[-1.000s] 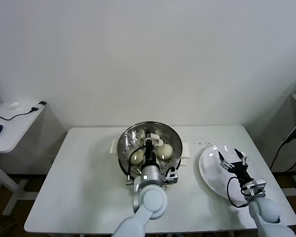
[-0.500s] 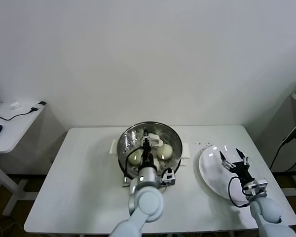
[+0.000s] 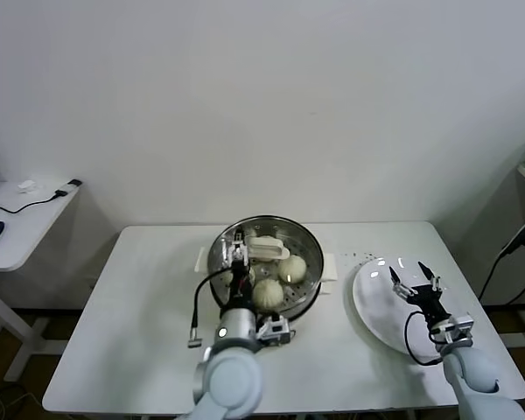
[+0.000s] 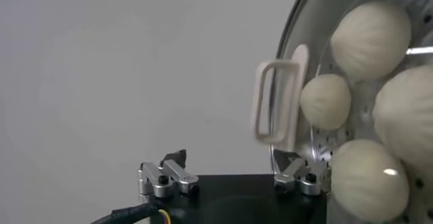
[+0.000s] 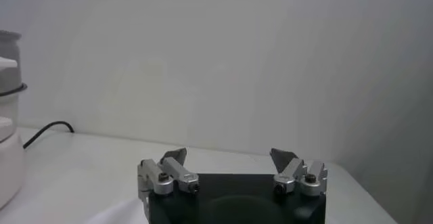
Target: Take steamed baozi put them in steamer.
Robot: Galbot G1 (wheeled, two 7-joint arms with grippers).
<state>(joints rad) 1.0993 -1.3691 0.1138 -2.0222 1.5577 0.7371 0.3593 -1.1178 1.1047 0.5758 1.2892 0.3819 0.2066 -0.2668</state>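
White counter [image 3: 140,332] nearest. Left gripper [image 3: 236,251] was noted over the steamer's near-left rim, jaws wide, empty. Right gripper [image 3: 414,280] was parked over the bare plate [image 3: 376,315], jaws wide. Four steamed baozi [image 3: 267,293] were seen inside the steamer [image 3: 306,241]; loading was judged complete.

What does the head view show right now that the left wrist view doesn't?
Only the head view shows the empty white plate, the right gripper open over it, and the whole table. Only the left wrist view shows four steamed baozi at once, plus the white handle over the steamer's tray up close. Both show the steamer holding baozi and the left gripper, open and empty, at its left rim.
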